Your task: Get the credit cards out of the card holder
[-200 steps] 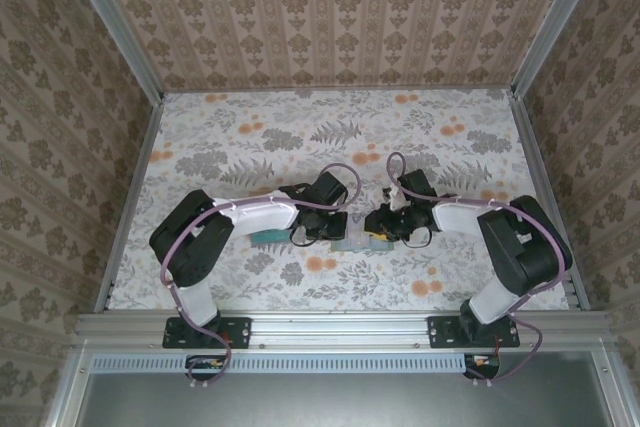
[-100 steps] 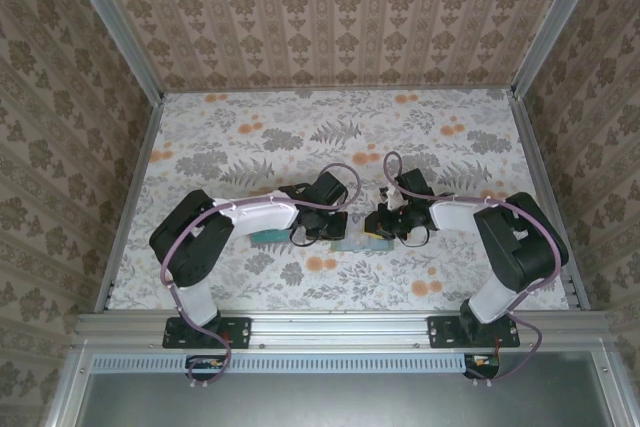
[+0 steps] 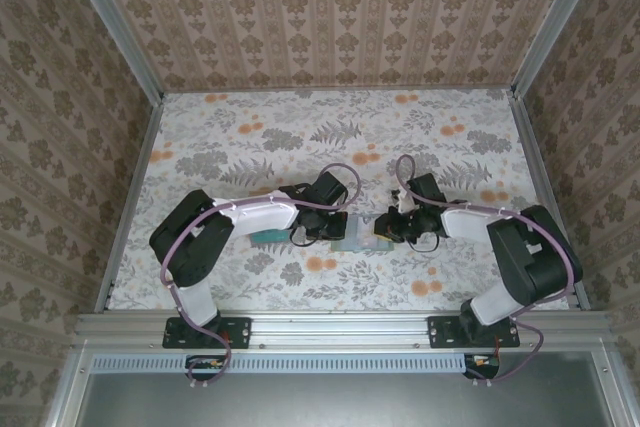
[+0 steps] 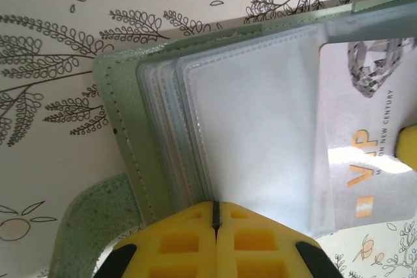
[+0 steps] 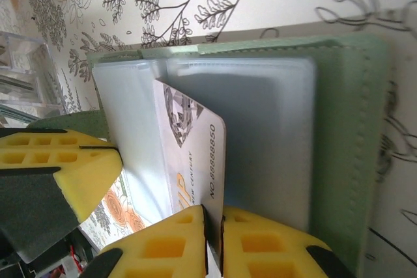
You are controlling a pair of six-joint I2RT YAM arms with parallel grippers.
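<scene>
The card holder (image 4: pixel 124 128) lies open on the table, grey-green with clear sleeves (image 4: pixel 254 122), and sits between the two grippers in the top view (image 3: pixel 357 244). My left gripper (image 4: pixel 215 205) is shut on the edge of a clear sleeve page and is at the holder's left (image 3: pixel 342 235). A white credit card (image 5: pixel 195 154) with a diamond print and orange letters sticks partway out of a sleeve. My right gripper (image 5: pixel 213 214) is closing on that card's edge, at the holder's right (image 3: pixel 379 233). The same credit card (image 4: pixel 371 154) reaches past the sleeve in the left wrist view.
A teal-green flat thing (image 3: pixel 268 237) lies on the floral tabletop (image 3: pixel 300 147) under my left forearm. A clear plastic box (image 5: pixel 19 69) stands at the left of the right wrist view. Patterned walls enclose the table on three sides.
My right gripper has nearly closed onto the white card and shifted slightly to the right, its arm swinging right. The left gripper has stayed shut in place.
</scene>
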